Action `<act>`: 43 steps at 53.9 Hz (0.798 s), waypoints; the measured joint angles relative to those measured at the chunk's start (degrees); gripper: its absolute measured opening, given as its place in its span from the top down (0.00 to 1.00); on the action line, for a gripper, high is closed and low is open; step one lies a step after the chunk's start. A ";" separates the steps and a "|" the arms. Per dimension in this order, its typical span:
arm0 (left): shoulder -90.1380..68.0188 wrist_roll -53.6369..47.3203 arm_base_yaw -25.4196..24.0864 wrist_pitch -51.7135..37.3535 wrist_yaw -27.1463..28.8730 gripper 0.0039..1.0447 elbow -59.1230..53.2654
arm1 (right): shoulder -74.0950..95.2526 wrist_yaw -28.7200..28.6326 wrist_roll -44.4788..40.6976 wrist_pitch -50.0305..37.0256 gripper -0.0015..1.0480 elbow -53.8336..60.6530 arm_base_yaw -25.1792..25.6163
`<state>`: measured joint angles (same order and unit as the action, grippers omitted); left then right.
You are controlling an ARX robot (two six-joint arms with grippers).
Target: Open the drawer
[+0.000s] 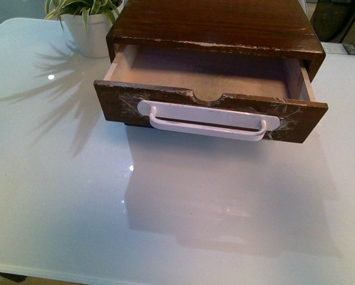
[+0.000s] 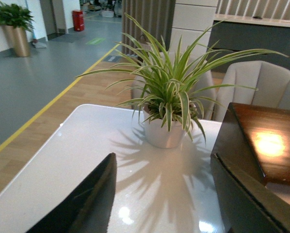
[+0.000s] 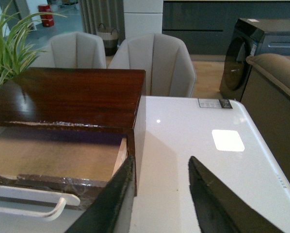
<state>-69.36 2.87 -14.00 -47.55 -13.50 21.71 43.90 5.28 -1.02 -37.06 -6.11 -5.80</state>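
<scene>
1. You'll find the drawer [image 1: 213, 80] at the table's [image 1: 165, 219] 12 o'clock. It stands well out of its dark wooden case [image 1: 213, 21], with its pale floor in plain sight.
2. Its white bar handle [image 1: 207, 122] runs across the front, under the half-round notch. Whitish scratches mark both ends of the front panel.
3. Your left gripper [image 2: 163, 160] has its fingers [image 2: 87, 204] apart with nothing between them, over the white tabletop.
4. Your right gripper [image 3: 160, 159] is also spread and empty. One finger [image 3: 111, 204] shows just beside the drawer's right front corner, but you cannot tell whether it touches.
5. A black-and-white label [image 3: 215, 103] lies flat on the table at 1 o'clock, past the case. Its print is too small to read.
6. A striped-leaf plant [image 1: 85, 9] in a white pot stands at 11 o'clock, just beside the case.
</scene>
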 joint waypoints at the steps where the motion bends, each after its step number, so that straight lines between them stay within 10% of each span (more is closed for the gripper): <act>1: 0.74 -0.33 0.44 -0.09 0.44 0.51 -0.94 | -0.66 -0.09 0.00 0.35 0.73 0.33 0.24; 9: 5.81 -1.75 3.32 -0.11 2.95 0.75 -6.29 | -5.42 -4.70 0.22 3.26 0.97 1.95 5.11; 16: 10.67 -2.03 5.29 0.81 5.14 0.99 -10.12 | -9.62 -5.20 0.39 6.25 0.98 3.06 5.51; 43: 29.00 -2.29 13.79 8.52 13.51 0.98 -20.02 | -24.33 -5.27 0.42 17.42 0.98 5.14 5.55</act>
<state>-40.36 0.58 -0.21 -39.03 0.01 1.69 19.57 0.01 -0.60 -19.64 -0.97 -0.25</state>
